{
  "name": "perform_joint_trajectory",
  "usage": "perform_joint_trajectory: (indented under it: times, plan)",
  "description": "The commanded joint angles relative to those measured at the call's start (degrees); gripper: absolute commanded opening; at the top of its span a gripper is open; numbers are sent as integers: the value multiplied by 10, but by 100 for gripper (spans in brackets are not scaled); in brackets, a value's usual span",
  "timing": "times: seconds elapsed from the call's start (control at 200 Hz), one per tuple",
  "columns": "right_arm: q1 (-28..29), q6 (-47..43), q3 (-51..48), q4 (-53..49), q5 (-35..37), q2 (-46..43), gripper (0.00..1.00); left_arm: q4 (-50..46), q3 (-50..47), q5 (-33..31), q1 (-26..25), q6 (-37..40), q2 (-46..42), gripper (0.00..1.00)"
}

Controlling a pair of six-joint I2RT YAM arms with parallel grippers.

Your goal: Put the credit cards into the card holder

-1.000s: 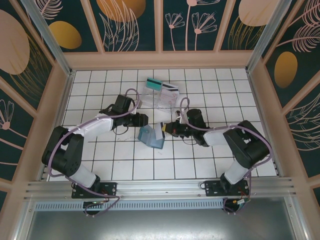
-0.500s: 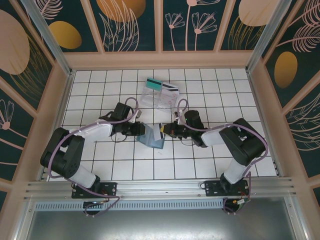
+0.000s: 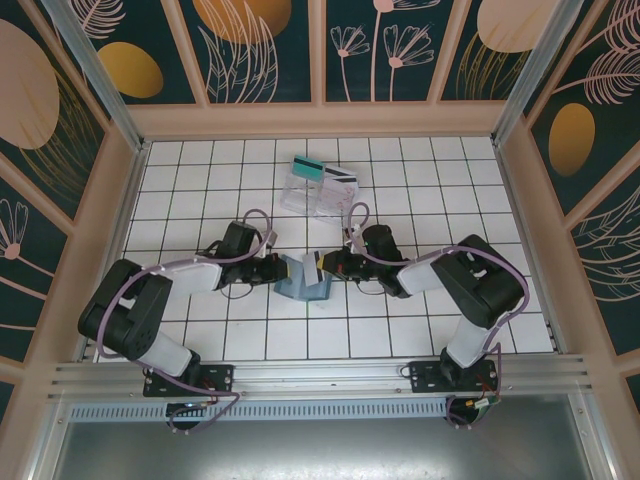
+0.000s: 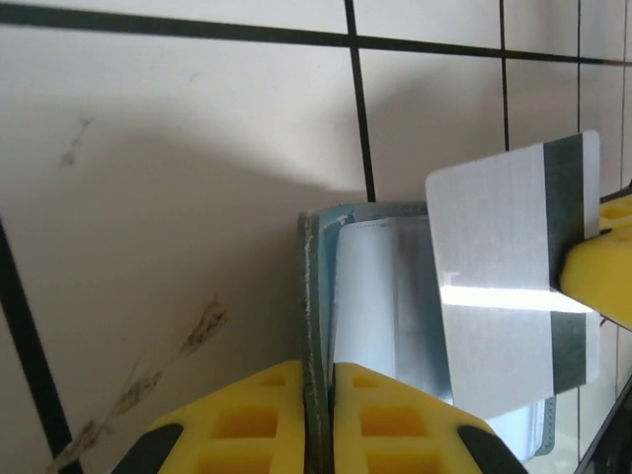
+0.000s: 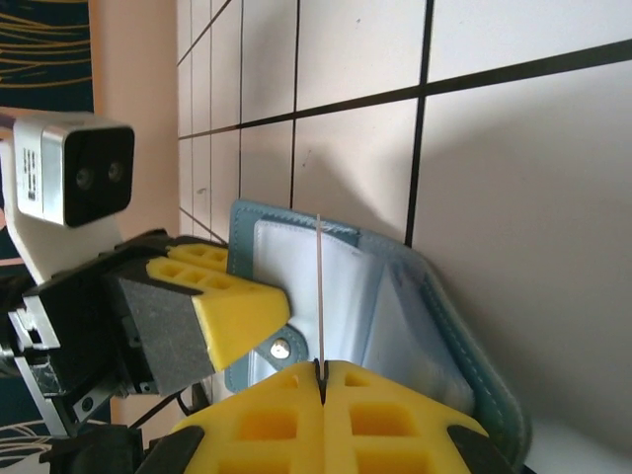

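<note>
Top external: tiled table (image 3: 200, 180), floral walls (image 3: 262, 50)

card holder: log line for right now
left pincer: shut on holder edge | right pincer: shut on white card | white card: over open holder, not slotted

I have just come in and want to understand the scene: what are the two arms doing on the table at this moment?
The left gripper is shut on one edge of the open card holder, steadying it. The right gripper pinches a whitish card with a dark stripe and holds it at the holder's blue-grey inside; whether it has entered a pocket I cannot tell. A teal-green card and another striped card lie at the clear tray farther back.
</note>
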Motion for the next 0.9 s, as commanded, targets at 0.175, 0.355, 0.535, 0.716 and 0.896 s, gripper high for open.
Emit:
perform_joint_trajectory:
  times: [0.175, 0.355, 0.535, 0.716, 0.896]
  plan:
    - [10, 13, -9, 20, 13, 5, 0, 123, -52, 14, 3, -111, -49, 0]
    - [16, 26, -6, 45, 5, 23, 0, 170, -67, 28, 3, -141, -46, 0]
    - [17, 47, -12, 90, -8, 43, 0, 186, -78, 30, 3, -147, -42, 0]
    - [19, 51, -18, 103, -7, 36, 0, 194, -86, 29, 3, -149, -31, 0]
    - [19, 39, -33, 81, 16, 3, 0, 204, -96, 26, 4, -149, -20, 0]
